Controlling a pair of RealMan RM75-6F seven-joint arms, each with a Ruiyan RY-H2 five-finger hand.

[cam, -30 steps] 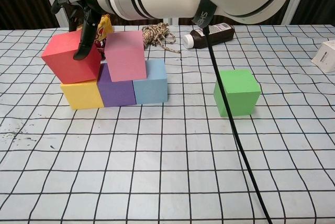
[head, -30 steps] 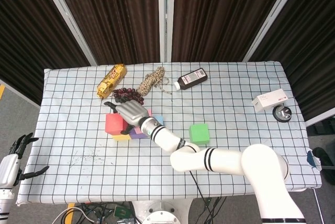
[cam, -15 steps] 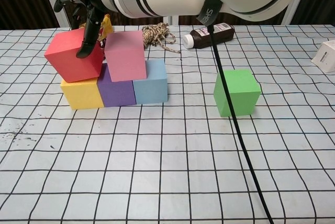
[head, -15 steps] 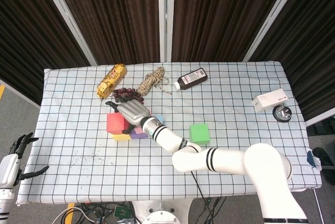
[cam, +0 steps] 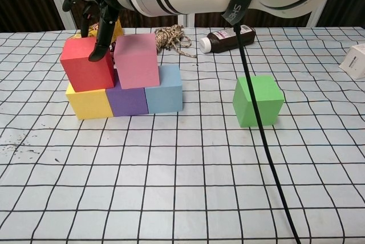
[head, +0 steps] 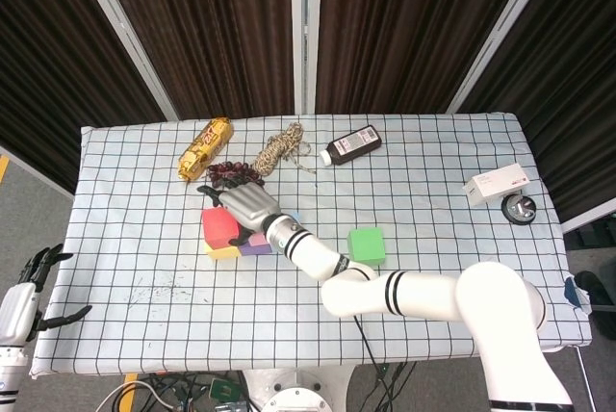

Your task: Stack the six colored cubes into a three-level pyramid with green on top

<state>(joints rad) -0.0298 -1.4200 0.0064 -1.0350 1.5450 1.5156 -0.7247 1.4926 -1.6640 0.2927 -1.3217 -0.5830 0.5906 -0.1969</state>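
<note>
A bottom row of yellow [cam: 88,101], purple [cam: 126,100] and blue [cam: 164,89] cubes stands at the table's left-middle. On it rest the pink cube [cam: 137,60] and, to its left, the red cube [cam: 86,64], now upright over the yellow one. My right hand [cam: 97,16] reaches over the red cube and grips it, with a finger [cam: 101,44] down its right front edge. The green cube [cam: 258,100] stands alone to the right. From the head view the right hand [head: 245,205] covers the stack beside the red cube [head: 218,226]. My left hand [head: 34,272] hangs off the table's left edge, fingers spread.
Behind the stack lie a gold snack bar [head: 205,147], dark grapes [head: 234,173], a rope coil [cam: 173,36] and a brown bottle [cam: 228,37]. A white box [head: 496,184] and a black round object [head: 521,208] sit at the far right. My right arm's cable [cam: 259,118] crosses the green cube.
The red cube has shifted right against the pink cube and turned from tilted to upright on the yellow cube, with my right hand moving along with it. The left hand is still.
</note>
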